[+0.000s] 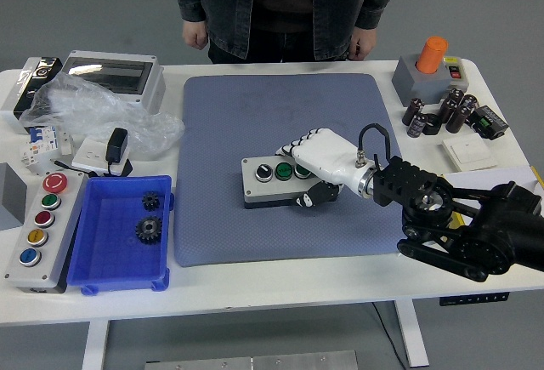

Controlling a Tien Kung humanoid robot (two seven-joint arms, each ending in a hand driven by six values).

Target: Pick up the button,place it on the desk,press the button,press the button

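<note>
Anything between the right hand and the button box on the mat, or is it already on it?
Nothing visible stands between them. The right hand already lies over the right end of the button box on the blue-grey mat, covering its rightmost button.

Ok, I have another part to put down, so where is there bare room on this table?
The blue-grey mat is bare between its far edge and the button box, and left of the box. The right hand covers the box's right end. Crowded: the left side around the blue tray and the far-right corner by the capacitors.
</note>
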